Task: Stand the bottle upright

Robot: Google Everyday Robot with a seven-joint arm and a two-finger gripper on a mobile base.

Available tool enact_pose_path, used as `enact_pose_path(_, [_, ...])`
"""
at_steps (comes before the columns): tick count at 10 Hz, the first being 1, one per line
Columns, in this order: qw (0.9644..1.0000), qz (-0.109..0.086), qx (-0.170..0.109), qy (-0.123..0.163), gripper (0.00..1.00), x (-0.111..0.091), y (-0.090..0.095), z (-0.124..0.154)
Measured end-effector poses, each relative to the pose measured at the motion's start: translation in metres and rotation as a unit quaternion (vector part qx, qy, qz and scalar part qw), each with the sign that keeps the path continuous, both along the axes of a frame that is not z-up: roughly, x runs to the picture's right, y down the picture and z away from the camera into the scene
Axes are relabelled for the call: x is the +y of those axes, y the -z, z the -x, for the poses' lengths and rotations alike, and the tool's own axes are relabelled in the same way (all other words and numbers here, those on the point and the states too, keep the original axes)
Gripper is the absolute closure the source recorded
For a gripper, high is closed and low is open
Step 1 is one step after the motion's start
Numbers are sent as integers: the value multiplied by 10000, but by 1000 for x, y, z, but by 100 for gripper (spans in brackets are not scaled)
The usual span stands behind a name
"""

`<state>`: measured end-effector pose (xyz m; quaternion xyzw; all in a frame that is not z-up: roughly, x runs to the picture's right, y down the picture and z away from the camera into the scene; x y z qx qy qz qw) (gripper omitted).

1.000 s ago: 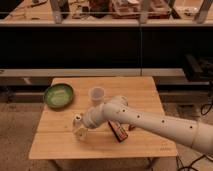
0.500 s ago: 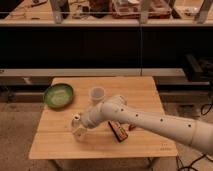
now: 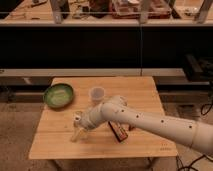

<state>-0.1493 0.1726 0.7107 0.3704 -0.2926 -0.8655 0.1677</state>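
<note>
My gripper's open finger is a slim, pale yellowish shape above the wooden table (image 3: 145,90), left of centre near the front. It points towards the front left. My gripper (image 3: 79,122) is at the end of the white arm (image 3: 150,122), which reaches in from the lower right. It is open above the table, with no bottle to be seen at it. It does not hold the bottle.
A translucent white cup (image 3: 97,94) stands upright just behind the arm. A green bowl (image 3: 58,95) sits at the table's left back. A dark red-and-black packet (image 3: 120,132) lies under the arm. Dark shelving stands behind the table.
The gripper has shifted only slightly. Its finger has swung outwards as it opened further. The cup, bowl and packet have not moved.
</note>
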Motion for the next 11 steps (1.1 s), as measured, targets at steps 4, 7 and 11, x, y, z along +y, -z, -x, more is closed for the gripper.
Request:
enact_pose_path(4, [10000, -15, -1, -17, 20, 2, 6, -11])
enact_pose_path(7, [9990, -267, 149, -316, 20, -7, 5, -58])
enact_pose_path(11, [9986, -332, 176, -373, 20, -9, 5, -65])
